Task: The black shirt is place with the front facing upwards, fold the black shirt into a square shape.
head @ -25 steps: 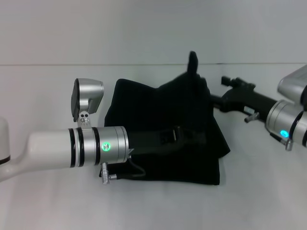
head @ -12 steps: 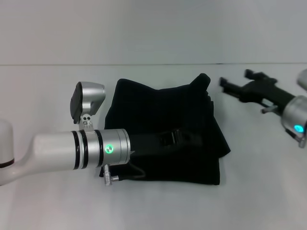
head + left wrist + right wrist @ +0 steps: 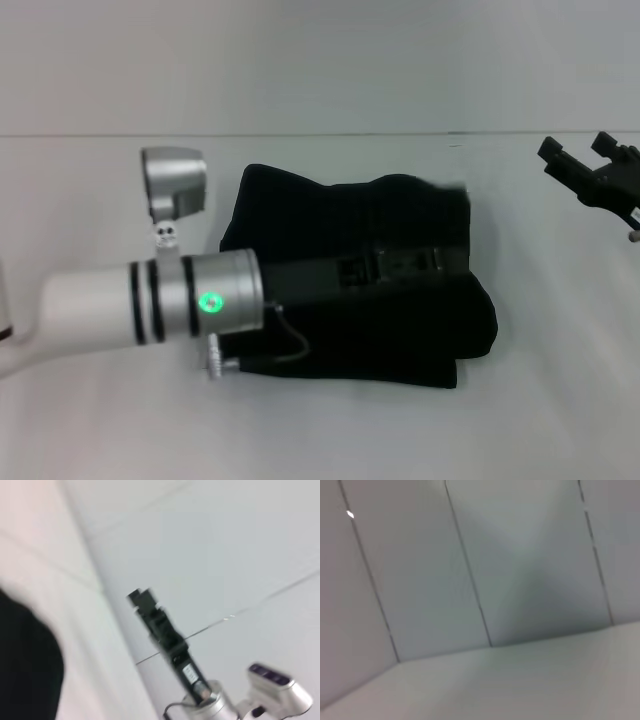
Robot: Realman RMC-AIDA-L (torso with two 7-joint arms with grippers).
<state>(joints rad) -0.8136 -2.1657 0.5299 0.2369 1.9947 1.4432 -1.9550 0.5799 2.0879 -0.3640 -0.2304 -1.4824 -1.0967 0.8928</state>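
The black shirt [image 3: 340,225] lies folded into a rough rectangle on the white table, its right edge bulging; no lettering shows. My left gripper [image 3: 408,263] reaches in from the left and is raised over the right part of the shirt, black against black cloth. My right gripper [image 3: 585,165] is open and empty, held above the table at the far right, well clear of the shirt. The left wrist view shows a shirt edge [image 3: 25,665] and, farther off, the right gripper [image 3: 142,600]. The right wrist view shows no shirt.
The white table [image 3: 330,430] spreads all around the shirt. A pale panelled wall [image 3: 320,60] rises behind the table's far edge. The left arm's silver wrist [image 3: 215,300] with its camera housing [image 3: 173,180] stands by the shirt's left edge.
The right gripper let go of the raised shirt flap and drew back to the right. The flap dropped flat onto the shirt. The left arm shifted slightly.
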